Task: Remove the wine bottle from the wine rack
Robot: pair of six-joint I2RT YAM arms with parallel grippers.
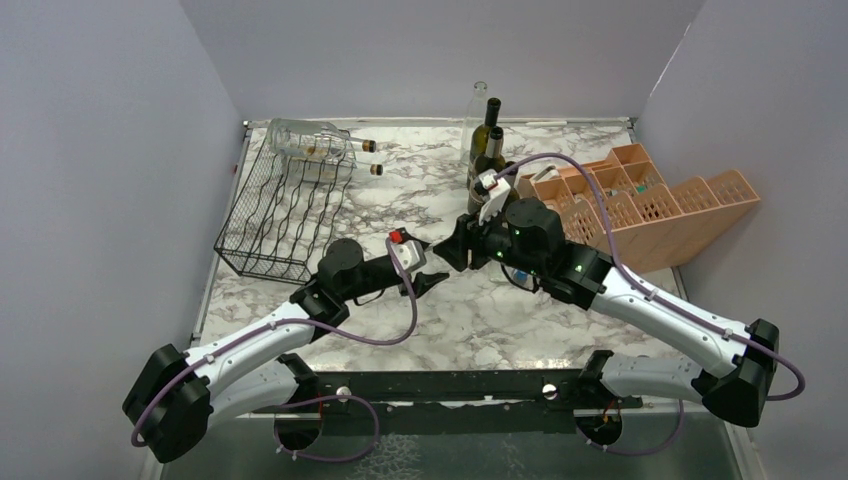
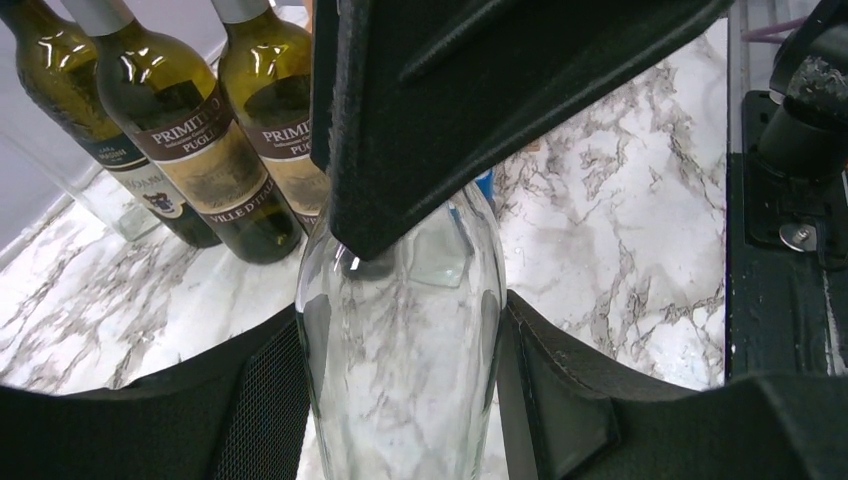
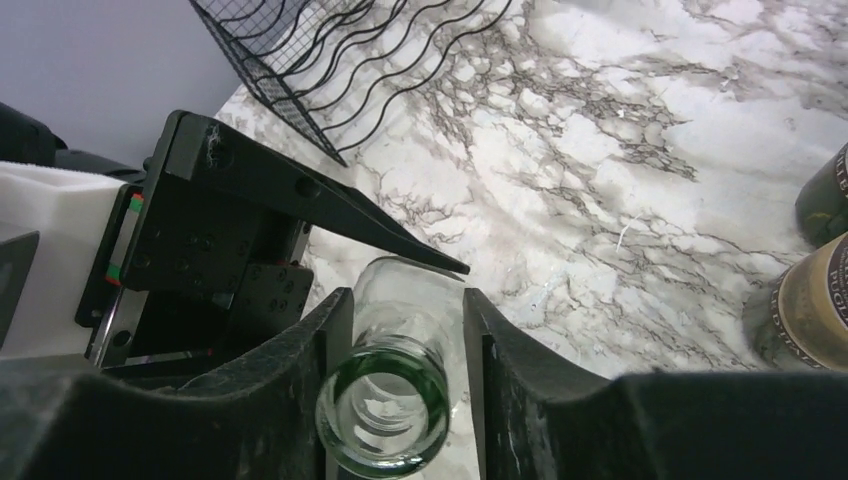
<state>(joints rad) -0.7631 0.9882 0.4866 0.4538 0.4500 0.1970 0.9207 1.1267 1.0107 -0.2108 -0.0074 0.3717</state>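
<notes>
While the clear glass wine bottle hangs over the marble desk, apart from the black wire-mesh wine rack, left jaws clamp its body, right jaws pinch its neck: likely handover.

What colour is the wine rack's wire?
Black wavy mesh; the wine rack shows best in the top external view.

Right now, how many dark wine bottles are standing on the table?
3, clustered upright on the marble table: leftmost dark bottle, middle dark bottle and rightmost dark bottle in the left wrist view. More may be hidden.
</notes>
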